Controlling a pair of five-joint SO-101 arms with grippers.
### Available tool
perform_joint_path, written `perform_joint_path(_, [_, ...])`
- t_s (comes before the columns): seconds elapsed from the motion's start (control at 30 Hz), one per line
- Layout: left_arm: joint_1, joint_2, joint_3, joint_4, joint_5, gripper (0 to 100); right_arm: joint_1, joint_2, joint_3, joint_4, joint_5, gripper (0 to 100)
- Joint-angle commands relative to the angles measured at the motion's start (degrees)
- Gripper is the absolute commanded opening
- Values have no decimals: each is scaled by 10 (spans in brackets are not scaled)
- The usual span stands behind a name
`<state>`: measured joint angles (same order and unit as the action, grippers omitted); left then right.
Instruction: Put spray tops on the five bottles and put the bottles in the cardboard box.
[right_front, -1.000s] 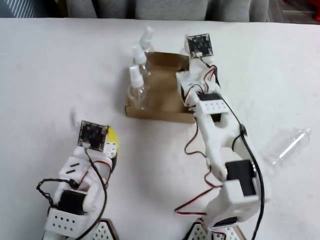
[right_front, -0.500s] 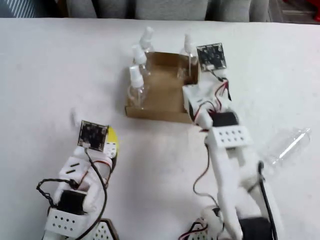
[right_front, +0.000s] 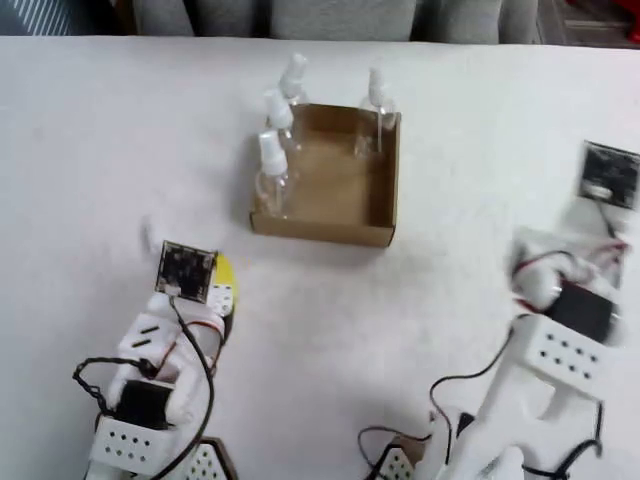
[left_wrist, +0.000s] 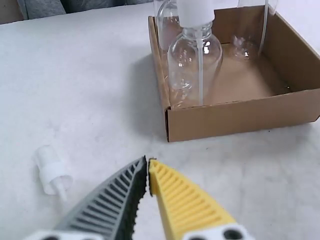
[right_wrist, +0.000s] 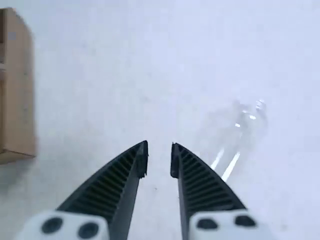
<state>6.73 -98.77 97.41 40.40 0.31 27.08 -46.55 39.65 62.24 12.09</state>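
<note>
The cardboard box (right_front: 325, 185) sits mid-table. Three clear bottles with white spray tops (right_front: 272, 160) stand along one of its sides, and a fourth (right_front: 375, 100) stands in a far corner. In the left wrist view the box (left_wrist: 240, 117) and the nearest bottle (left_wrist: 195, 55) are ahead of my left gripper (left_wrist: 148, 162), which is shut and empty. A loose spray top (left_wrist: 51, 172) lies on the table beside it. My right gripper (right_wrist: 157, 159) is open and empty above the table. A topless clear bottle (right_wrist: 232, 132) lies on its side just beyond it.
The right arm (right_front: 560, 320) stands at the table's right side, away from the box. The left arm (right_front: 160, 370) rests at the front left, with its yellow finger (right_front: 225, 285) towards the box. The box's edge (right_wrist: 15, 85) shows in the right wrist view.
The right arm let go of a topped bottle in the box's far corner, drew back and swung right towards the lying bottle. The left arm kept still.
</note>
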Motion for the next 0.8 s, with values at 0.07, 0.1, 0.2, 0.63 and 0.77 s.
perform_joint_path(0.07, [-7, -9, -2, -5, -8, 21, 106, 42, -18, 2, 59, 28])
perform_joint_path(0.1, [-6, -9, -2, -3, -8, 21, 116, 64, -29, 0, 59, 43])
perform_joint_path(0.2, [-5, -9, -2, -2, -8, 21, 140, 155, -76, 3, 57, 132])
perform_joint_path(0.63, [-5, -9, -2, -2, -8, 21, 146, 486, -310, 65, 44, 327])
perform_joint_path(0.77, [-5, -9, -2, -2, -8, 21, 141, 553, -351, 64, 9, 344])
